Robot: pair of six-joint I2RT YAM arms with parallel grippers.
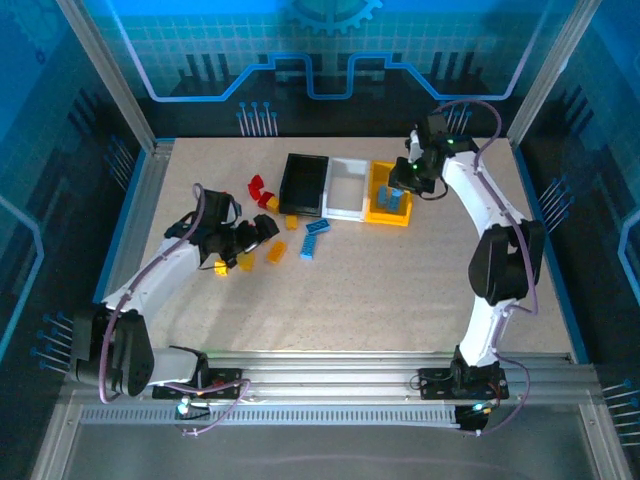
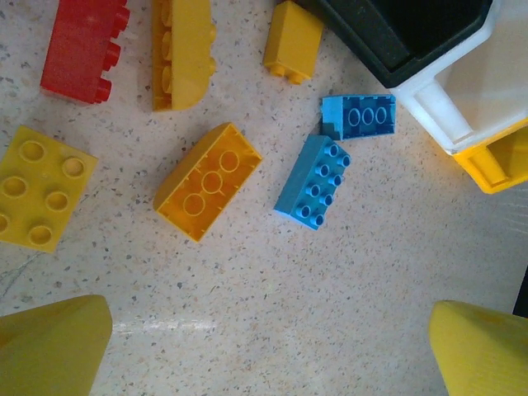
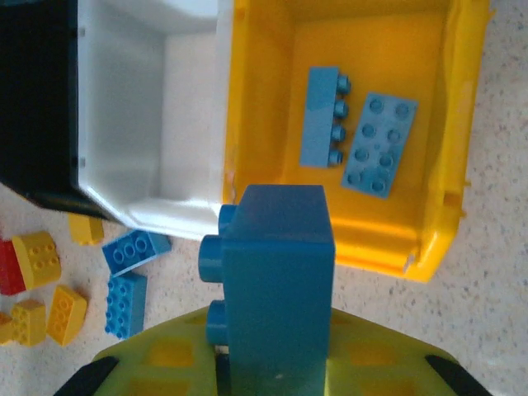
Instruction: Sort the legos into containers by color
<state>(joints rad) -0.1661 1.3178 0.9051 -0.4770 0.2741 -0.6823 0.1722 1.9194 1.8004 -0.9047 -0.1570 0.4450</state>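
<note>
My right gripper (image 1: pixel 402 183) (image 3: pixel 276 359) hangs over the yellow bin's (image 1: pixel 390 218) (image 3: pixel 379 243) near edge, shut on a light blue lego (image 3: pixel 276 280) held upright with its studs to the left. Two blue legos (image 3: pixel 323 115) (image 3: pixel 379 144) lie inside that bin. The white bin (image 1: pixel 345 212) (image 3: pixel 140 124) and black bin (image 1: pixel 300 185) (image 2: pixel 396 33) stand to its left. My left gripper (image 1: pixel 255 235) (image 2: pixel 268 346) is open above bare table. Just beyond its fingers (image 2: pixel 49 346) lie an orange lego (image 2: pixel 206 181) and two blue legos (image 2: pixel 313 181) (image 2: pixel 359 115).
More loose bricks lie left of the bins: red ones (image 2: pixel 82 45) (image 1: pixel 258 187), yellow ones (image 2: pixel 37 198) (image 2: pixel 181 49) (image 2: pixel 293 41). Aluminium rails edge the table at the left (image 1: pixel 135 215) and front (image 1: pixel 340 375).
</note>
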